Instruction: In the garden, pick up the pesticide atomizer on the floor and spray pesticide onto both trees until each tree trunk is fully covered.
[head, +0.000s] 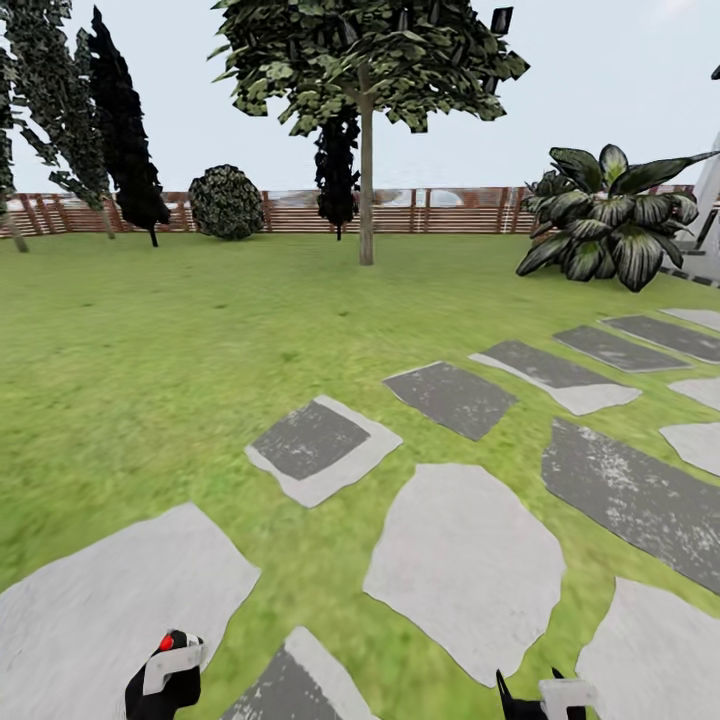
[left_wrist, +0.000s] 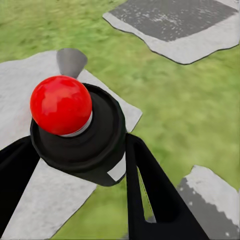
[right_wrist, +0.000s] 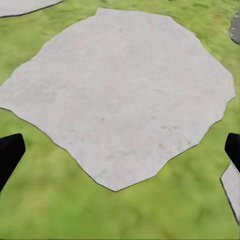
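We are carrying the atomizer (left_wrist: 82, 135) in the left gripper (left_wrist: 85, 165): its two black fingers (left_wrist: 150, 195) are clamping the dark can from both sides, with the red knob (left_wrist: 61, 105) on top. In the head view the can (head: 170, 655) is sitting at the lower left edge of the frame, low over the paving stones (head: 460, 570). So the pick-up part looks done to us.

The right gripper (right_wrist: 120, 150) is hanging empty, fingers spread wide apart, over a pale stone (right_wrist: 120, 95) and the grass around it; in the head view it is peeking in at the bottom right (head: 545, 695).

The spraying is all still ahead, we judge. We are seeing no haze of specks anywhere. A tree (head: 366, 60) with a straight grey-beige trunk (head: 366, 190) is standing at upper centre, well apart from us across the lawn (head: 150, 350), in front of the slat fence (head: 440, 210). Whether it is one of the two to treat we cannot tell for sure. Dark thin trees (head: 125, 130) are filling the upper left, and a broad-leaved plant (head: 610, 215) the upper right. We are needing to drive much closer before aiming the can.
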